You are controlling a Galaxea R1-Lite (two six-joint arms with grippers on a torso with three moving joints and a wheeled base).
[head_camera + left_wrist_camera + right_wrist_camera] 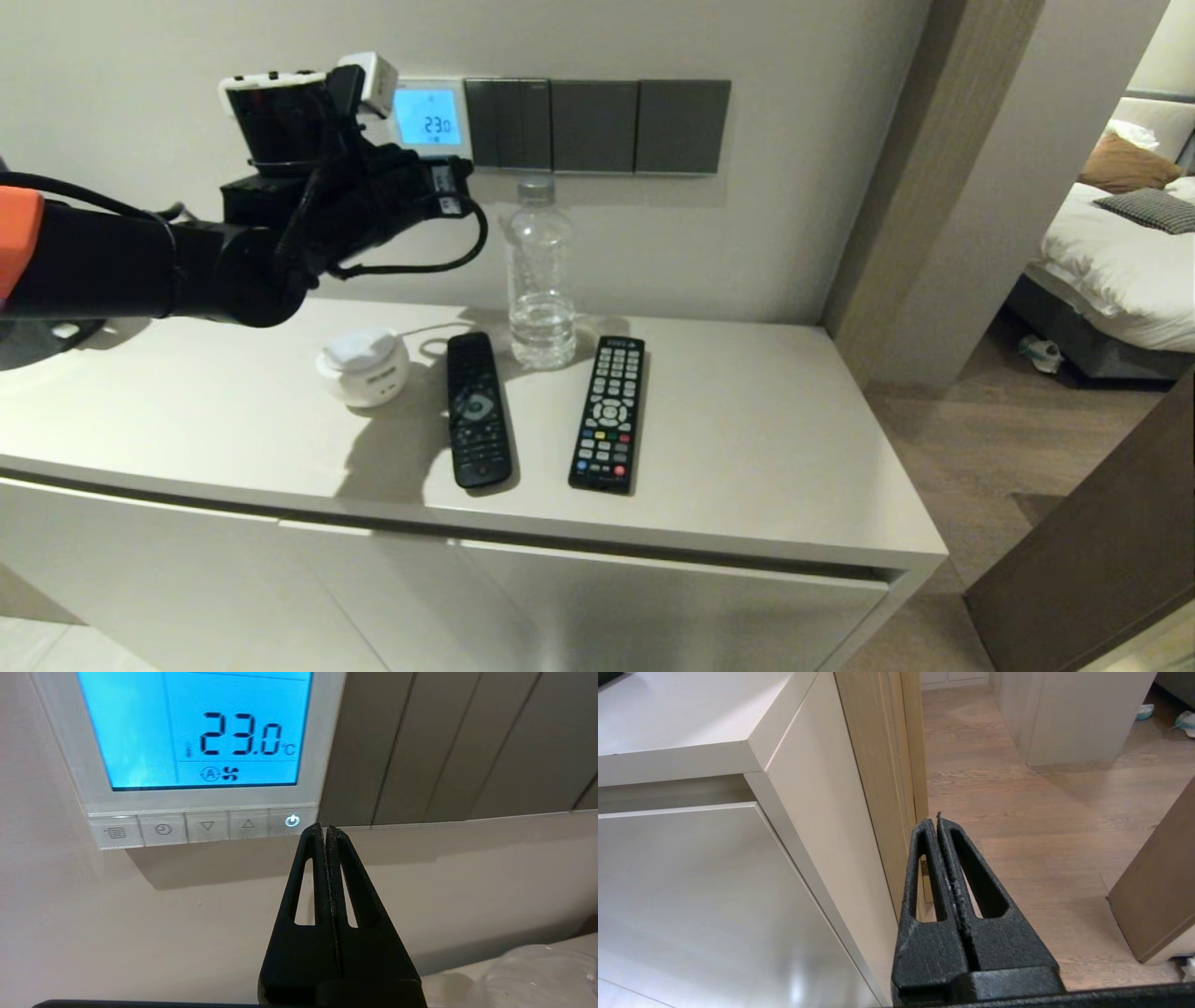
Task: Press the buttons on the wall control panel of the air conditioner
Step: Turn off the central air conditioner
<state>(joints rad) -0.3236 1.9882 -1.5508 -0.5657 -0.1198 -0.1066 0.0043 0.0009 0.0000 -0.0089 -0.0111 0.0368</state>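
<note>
The air conditioner's wall control panel [427, 116] is mounted on the wall above the cabinet top [766, 439], immediately left of a row of dark grey switch plates [597, 126]. Its screen [194, 728] is lit light blue and reads 23.0 °C, with a fan symbol beneath the digits. Along its bottom edge runs the row of 5 buttons [203, 827]: a menu key, a clock key, a down arrow, an up arrow and a power button [292, 821] whose symbol glows white.

The left gripper [325, 828] is raised to the wall with its 2 black fingers pressed together and nothing between them. In the left wrist view the tips sit at the panel's lower corner, right beside the power button; whether they touch it cannot be told.

The right gripper [937, 819] hangs low beside the cabinet's end, over the wooden floor [1041, 812], its fingers also pressed together and empty.

On the cabinet top stand a clear water bottle [541, 275] and a small white round device [364, 367], with 2 black remotes [478, 409] lying flat in front of the bottle.
</note>
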